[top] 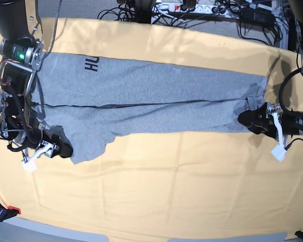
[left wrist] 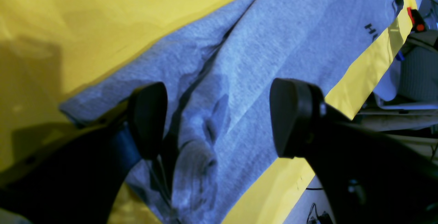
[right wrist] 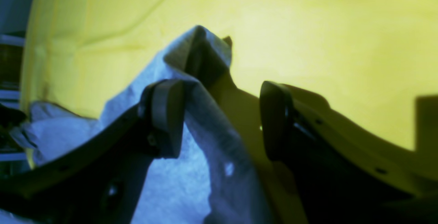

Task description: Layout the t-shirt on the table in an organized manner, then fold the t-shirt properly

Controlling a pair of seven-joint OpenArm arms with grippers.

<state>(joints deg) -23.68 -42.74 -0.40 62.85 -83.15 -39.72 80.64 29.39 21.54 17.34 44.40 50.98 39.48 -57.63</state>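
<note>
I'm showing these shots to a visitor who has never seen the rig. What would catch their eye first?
The grey t-shirt, folded into a long band, stretches across the far half of the yellow-orange table, a fragment of black lettering near its base-view left end. An open gripper sits at each end of the band: the right gripper by the sleeve, the left gripper by the opposite end.

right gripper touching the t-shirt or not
Not touching. The right wrist view shows the t-shirt lying on the table below the open right gripper's fingers.
</note>
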